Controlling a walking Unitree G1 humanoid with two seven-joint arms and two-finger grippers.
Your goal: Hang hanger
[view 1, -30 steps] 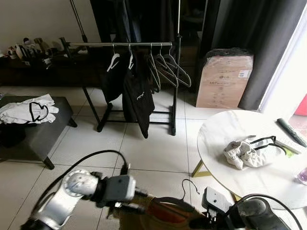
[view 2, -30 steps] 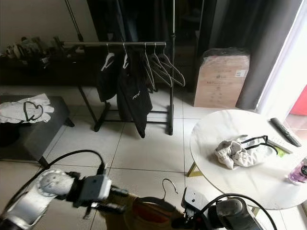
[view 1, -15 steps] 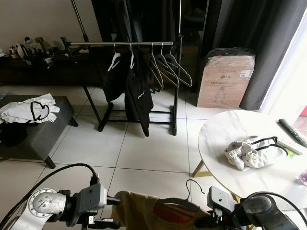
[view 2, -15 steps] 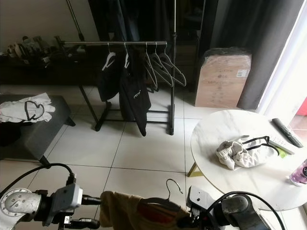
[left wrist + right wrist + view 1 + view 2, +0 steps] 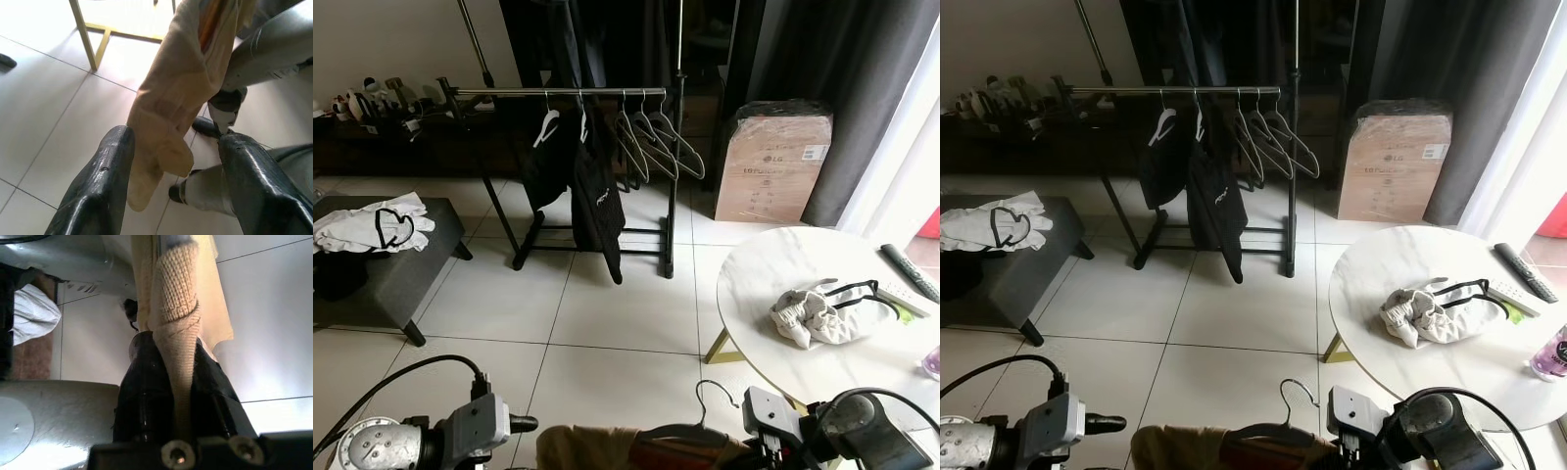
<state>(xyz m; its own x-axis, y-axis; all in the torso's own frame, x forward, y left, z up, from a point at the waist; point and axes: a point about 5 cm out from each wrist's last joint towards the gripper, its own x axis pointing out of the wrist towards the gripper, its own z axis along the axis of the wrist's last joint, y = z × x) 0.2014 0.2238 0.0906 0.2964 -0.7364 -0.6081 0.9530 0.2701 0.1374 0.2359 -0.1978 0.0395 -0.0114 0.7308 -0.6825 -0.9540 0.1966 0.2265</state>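
Right pincer [image 5: 168, 382] pinching tan garment [image 5: 181, 93], apparently on hanger [image 5: 700, 416]; left pincer [image 5: 171, 181] spread beside it.

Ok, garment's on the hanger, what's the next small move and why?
Probably walk toward the rack: it stands well ahead across the tiles, while the right gripper is clamped on the tan garment and hanger. The left gripper is open beside the cloth.

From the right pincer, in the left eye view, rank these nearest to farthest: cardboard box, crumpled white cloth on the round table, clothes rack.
1. Crumpled white cloth, on the round table just ahead of the right pincer.
2. Cardboard box, far right by the curtain.
3. Clothes rack, far, ahead-left; close to the box's range.
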